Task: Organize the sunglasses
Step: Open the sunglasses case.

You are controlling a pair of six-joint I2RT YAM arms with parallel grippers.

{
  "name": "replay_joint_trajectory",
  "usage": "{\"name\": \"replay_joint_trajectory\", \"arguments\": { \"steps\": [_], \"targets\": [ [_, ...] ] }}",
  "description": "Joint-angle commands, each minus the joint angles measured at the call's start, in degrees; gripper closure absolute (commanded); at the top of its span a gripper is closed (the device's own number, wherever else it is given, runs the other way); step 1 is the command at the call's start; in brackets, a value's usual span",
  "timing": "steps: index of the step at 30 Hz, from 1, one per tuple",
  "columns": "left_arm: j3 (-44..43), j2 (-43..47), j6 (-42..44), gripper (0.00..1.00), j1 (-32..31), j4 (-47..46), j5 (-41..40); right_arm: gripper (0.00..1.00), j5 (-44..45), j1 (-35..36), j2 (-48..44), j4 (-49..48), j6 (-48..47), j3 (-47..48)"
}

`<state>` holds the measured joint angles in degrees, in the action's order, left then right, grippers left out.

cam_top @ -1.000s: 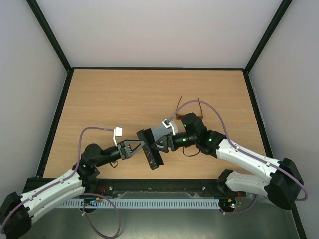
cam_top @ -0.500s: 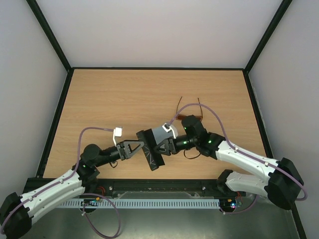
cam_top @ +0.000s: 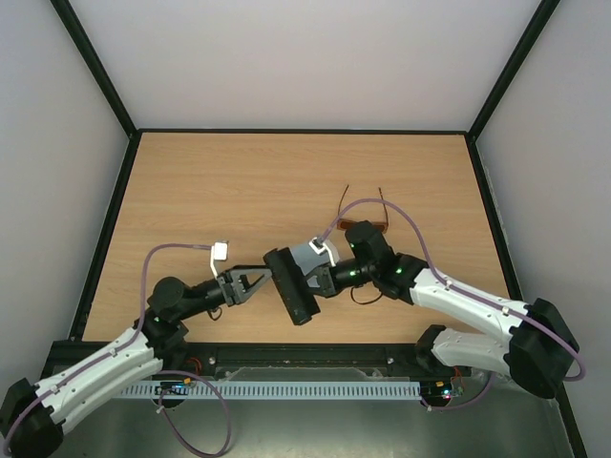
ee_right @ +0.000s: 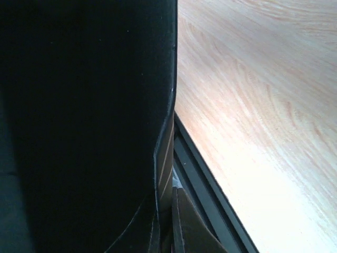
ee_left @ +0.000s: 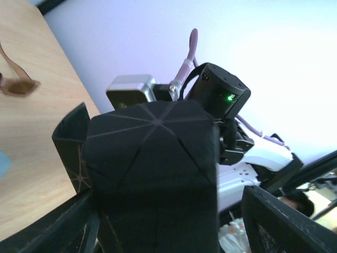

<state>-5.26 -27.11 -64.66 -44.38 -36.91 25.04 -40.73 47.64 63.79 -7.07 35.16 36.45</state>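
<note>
The sunglasses (cam_top: pixel 370 225), amber lenses with thin brown arms, lie on the table behind my right arm, partly covered by its cable. They also show at the left edge of the left wrist view as sunglasses (ee_left: pixel 17 84). A black oblong case (cam_top: pixel 290 285) is between the two grippers at mid-table. My right gripper (cam_top: pixel 314 280) is shut on the thin edge of the case (ee_right: pixel 166 174), its jaws pinched together. My left gripper (cam_top: pixel 259 283) stands open at the case's other side. Its fingers (ee_left: pixel 279 221) straddle the case (ee_left: pixel 158 174) with a gap on the right.
The wooden table (cam_top: pixel 229 191) is ringed by a black frame with white walls behind it. A sliver of light blue cloth (ee_left: pixel 2 163) shows at the left edge of the left wrist view. My right arm's wrist (ee_left: pixel 218 95) is just to the right of the case.
My right gripper is still on the case's edge. My left gripper has widened and drawn back slightly to the left, and the case has shifted a little.
</note>
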Motion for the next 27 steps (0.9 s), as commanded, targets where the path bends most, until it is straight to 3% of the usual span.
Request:
{"name": "replay_joint_trajectory", "arguments": {
  "steps": [1, 4, 8, 12, 14, 18, 21, 27],
  "targets": [
    [-3.61, 4.03, 3.54, 0.21, 2.24, 7.72, -2.0, 0.99, 4.02, -0.06, 1.49, 6.07, -3.7, 4.56],
    [-7.51, 8.28, 7.76, 0.16, 3.89, 22.94, -6.55, 0.99, 11.4, -0.02, 4.37, 12.53, -8.35, 9.98],
    [-12.11, 14.86, 10.86, 0.15, 4.97, 38.07, -14.81, 0.99, 28.7, -0.04, 11.82, 21.19, -14.83, 21.48],
    [-12.92, 18.96, 11.0, 0.15, 5.09, 44.06, -18.2, 0.99, 49.36, 0.53, 25.14, 28.5, -19.11, 33.94],
    [-13.44, 19.43, 11.27, 0.15, 5.18, 46.39, -18.46, 0.99, 63.05, 3.03, 33.23, 33.58, -21.24, 41.64],
    [-13.91, 20.78, 11.78, 0.16, 5.32, 50.22, -19.15, 0.99, 81.12, 7.66, 48.37, 43.51, -23.34, 57.13],
    [-14.14, 22.41, 11.97, 0.16, 5.4, 52.6, -19.68, 0.99, 84.09, 8.6, 53.12, 44.93, -24.57, 62.23],
    [-14.51, 25.68, 12.28, 0.16, 5.36, 56.78, -21.67, 0.99, 83.41, 8.65, 53.54, 38.64, -32.71, 60.7]
  ]
}}
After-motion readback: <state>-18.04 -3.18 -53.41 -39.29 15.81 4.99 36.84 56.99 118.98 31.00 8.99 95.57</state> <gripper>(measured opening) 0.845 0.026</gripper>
